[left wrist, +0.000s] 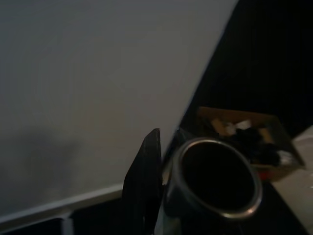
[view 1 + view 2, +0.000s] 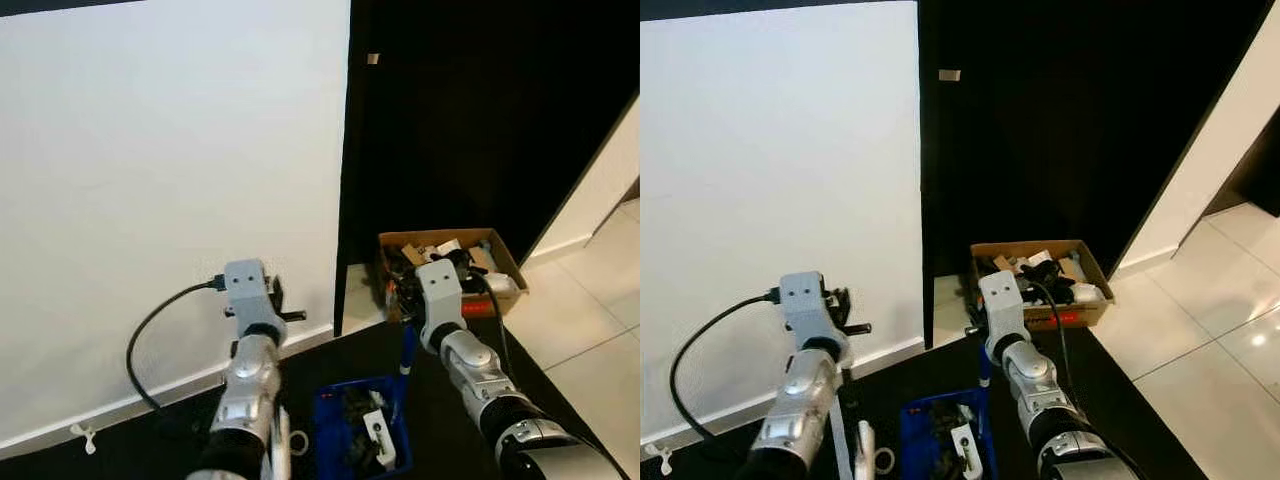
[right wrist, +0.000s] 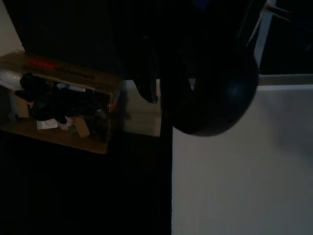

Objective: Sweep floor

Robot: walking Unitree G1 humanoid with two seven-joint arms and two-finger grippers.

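Observation:
My left gripper (image 2: 277,303) is raised in front of the white wall, shut on a silver metal broom handle (image 1: 215,182). The open tube end sits beside one black finger (image 1: 144,181), and the pale pole (image 2: 838,432) runs down past my forearm. The right gripper (image 2: 408,297) is shut on the blue upright handle (image 2: 407,352) of a blue dustpan (image 2: 395,432). The pan stands on the dark floor between my arms and holds black and white debris. The handle's dark rounded top (image 3: 215,93) shows in the right wrist view.
An open cardboard box (image 2: 505,258) full of mixed clutter stands on the floor just beyond my right gripper, against a black wall. The white wall (image 2: 170,150) is to the left, with a small white piece (image 2: 85,437) at its base. Pale tiles (image 2: 590,320) lie to the right.

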